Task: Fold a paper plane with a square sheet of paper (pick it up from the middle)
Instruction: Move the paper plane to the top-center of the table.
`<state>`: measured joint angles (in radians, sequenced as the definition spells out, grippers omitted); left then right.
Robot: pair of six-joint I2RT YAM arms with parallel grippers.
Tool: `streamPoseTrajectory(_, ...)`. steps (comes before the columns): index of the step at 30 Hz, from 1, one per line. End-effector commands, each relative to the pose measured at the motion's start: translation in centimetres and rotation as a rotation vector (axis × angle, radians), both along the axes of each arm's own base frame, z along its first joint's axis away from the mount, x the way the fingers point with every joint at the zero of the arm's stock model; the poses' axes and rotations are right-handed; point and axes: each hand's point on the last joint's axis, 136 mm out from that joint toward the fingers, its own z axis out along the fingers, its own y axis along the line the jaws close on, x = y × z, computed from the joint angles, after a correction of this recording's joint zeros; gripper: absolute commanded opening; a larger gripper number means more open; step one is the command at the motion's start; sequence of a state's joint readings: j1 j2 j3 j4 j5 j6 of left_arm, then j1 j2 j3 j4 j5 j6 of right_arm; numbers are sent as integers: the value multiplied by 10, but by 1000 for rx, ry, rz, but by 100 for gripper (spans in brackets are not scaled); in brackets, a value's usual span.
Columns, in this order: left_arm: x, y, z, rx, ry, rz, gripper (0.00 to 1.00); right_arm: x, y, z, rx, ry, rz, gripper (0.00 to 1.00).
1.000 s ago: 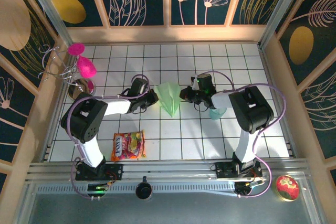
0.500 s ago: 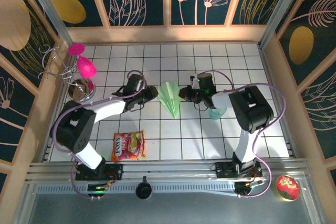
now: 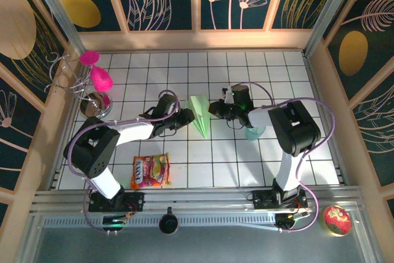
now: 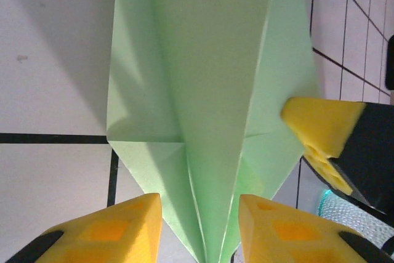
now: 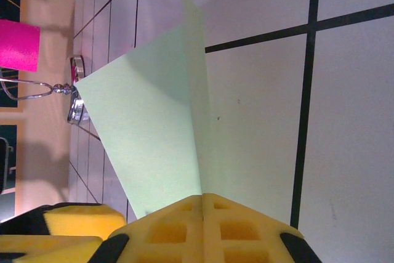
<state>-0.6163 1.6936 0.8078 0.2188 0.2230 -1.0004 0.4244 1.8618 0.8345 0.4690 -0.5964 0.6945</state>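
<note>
A white tiled table (image 3: 234, 164) with black grid lines, walled by dark panels painted with gold flowers; the paper plane (image 3: 200, 115) lies near its middle, between the two arms, its point towards the near side. It is thin, light and limp, easy to crumple and quick to slide on the tiles; I judge the creased centre fold the firmest place to take it. The left gripper (image 4: 200, 210) stands partly open, its yellow pads either side of that fold, close but not squeezing; the right gripper (image 5: 203, 214) is pressed fully together, pinching the plane's right edge.
</note>
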Motion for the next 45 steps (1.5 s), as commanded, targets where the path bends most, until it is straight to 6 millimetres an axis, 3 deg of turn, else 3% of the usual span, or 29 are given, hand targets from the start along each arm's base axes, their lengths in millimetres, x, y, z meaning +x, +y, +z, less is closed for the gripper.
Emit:
streamPoseTrajectory(1,2,-17,0,-47,5,-33,39,-3,4,7,23,-14,14,3)
streamPoseTrajectory(17,0,-41,-4,-73,16,-90,44,-1,5,7,22,-11,15,2)
streamPoseTrajectory(28,-1,-40,-25,52,53,-82,46,-2,5,6,18,-9,15,2)
streamPoseTrajectory(41,6,-43,-32,145,51,-61,41,-7,14,14,28,-28,57,3)
streamPoseTrajectory(45,7,-41,-35,168,56,-51,36,-6,14,15,28,-28,59,4)
